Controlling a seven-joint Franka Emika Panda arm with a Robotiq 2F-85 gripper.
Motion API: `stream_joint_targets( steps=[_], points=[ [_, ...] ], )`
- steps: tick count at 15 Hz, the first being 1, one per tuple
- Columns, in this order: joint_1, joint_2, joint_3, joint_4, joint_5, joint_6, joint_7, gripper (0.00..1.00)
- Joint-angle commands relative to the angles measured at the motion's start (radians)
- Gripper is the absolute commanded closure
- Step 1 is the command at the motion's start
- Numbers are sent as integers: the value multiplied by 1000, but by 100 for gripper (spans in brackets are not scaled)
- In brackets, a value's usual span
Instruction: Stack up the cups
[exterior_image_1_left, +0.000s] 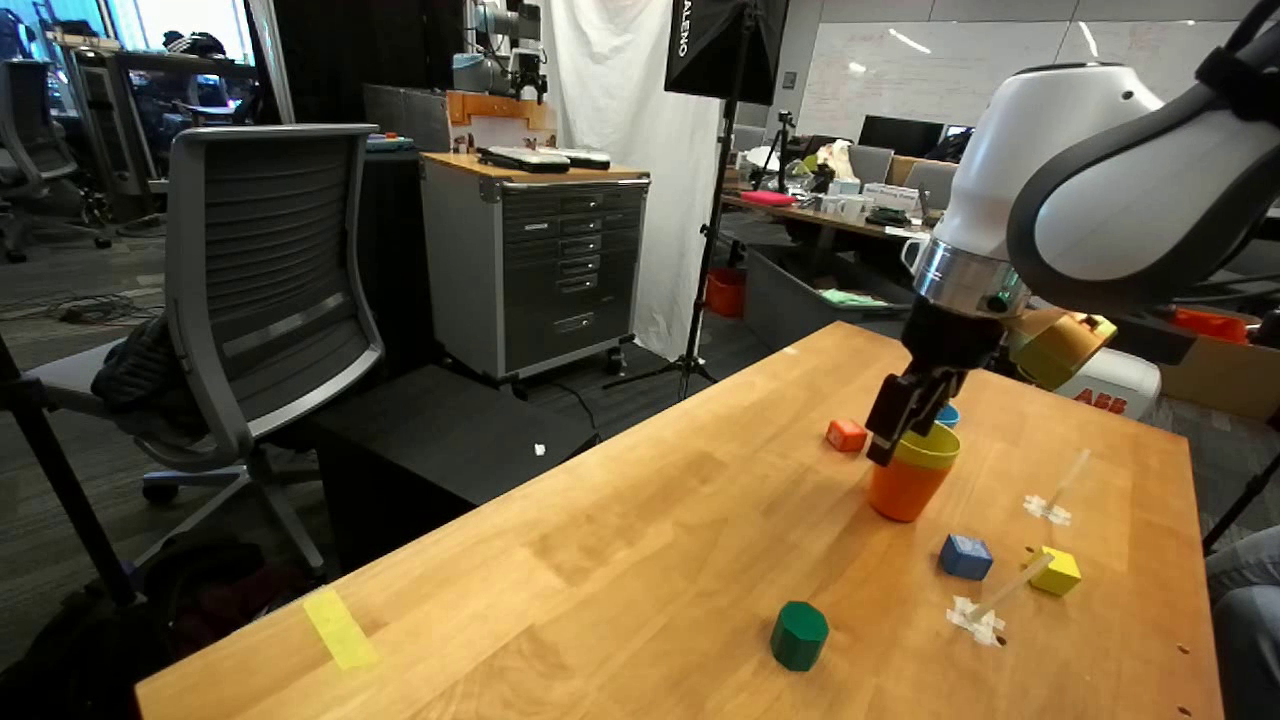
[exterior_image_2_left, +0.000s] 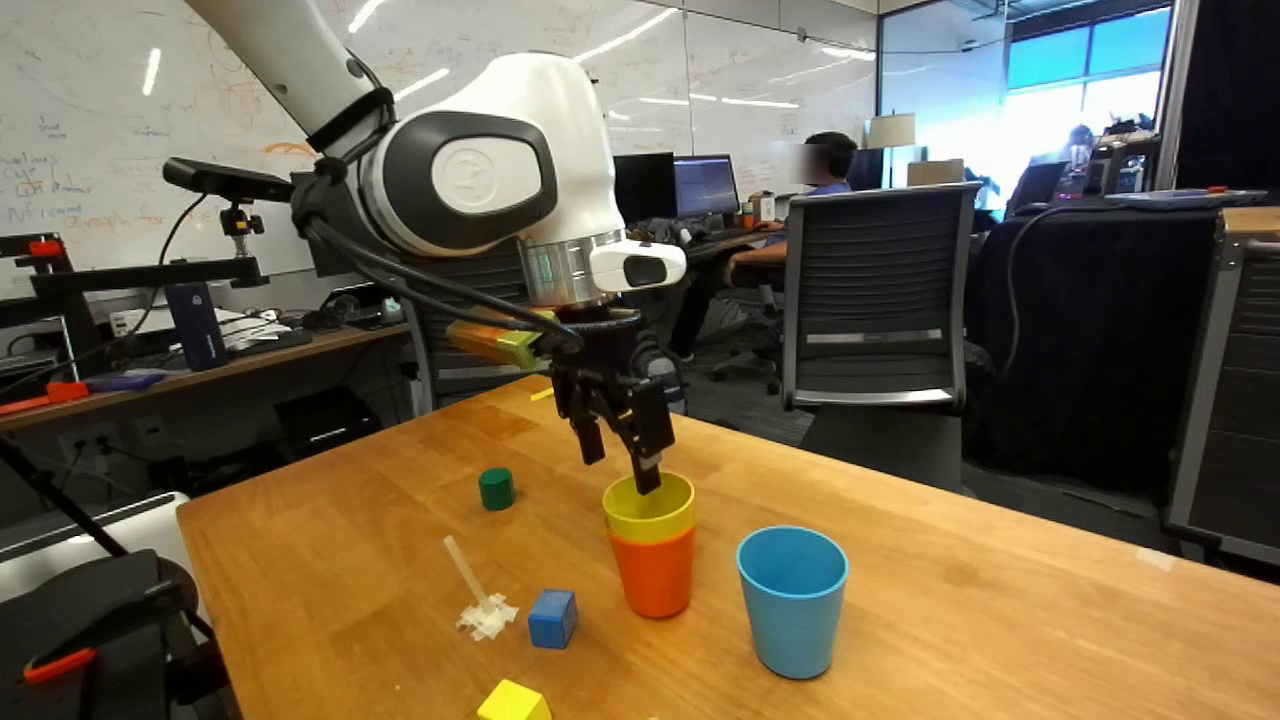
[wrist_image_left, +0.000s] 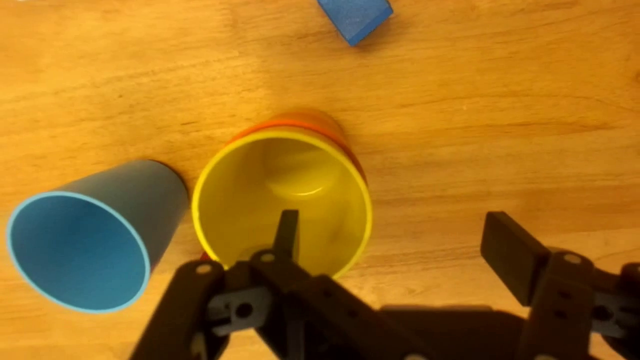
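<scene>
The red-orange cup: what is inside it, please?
The yellow cup sits nested in the red-orange cup, its upper band showing above. Its lower outside and anything beneath it are covered.

The orange cup (exterior_image_2_left: 655, 578) partly hides the yellow cup (exterior_image_2_left: 645, 520).

Robotics lab, part office. In exterior view: robot arm (exterior_image_1_left: 1065, 170) upper right, softbox (exterior_image_1_left: 715, 50) top center, drawer cabinet (exterior_image_1_left: 570, 270) left of center. In exterior view: whiteboard (exterior_image_2_left: 100, 110) upper left, monitors (exterior_image_2_left: 705, 182) upper center, office chair (exterior_image_2_left: 875, 275) right of center.
</scene>
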Motion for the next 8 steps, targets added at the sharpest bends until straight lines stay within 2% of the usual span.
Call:
stream_joint_targets(
  steps=[1,4,8],
  points=[
    [-27,-62,13,-22,44,6,-40,4],
    [-54,-97,9,-20,87,0,-57,0],
    [-109,-123,-3,-5,167,-14,-102,0]
  ],
)
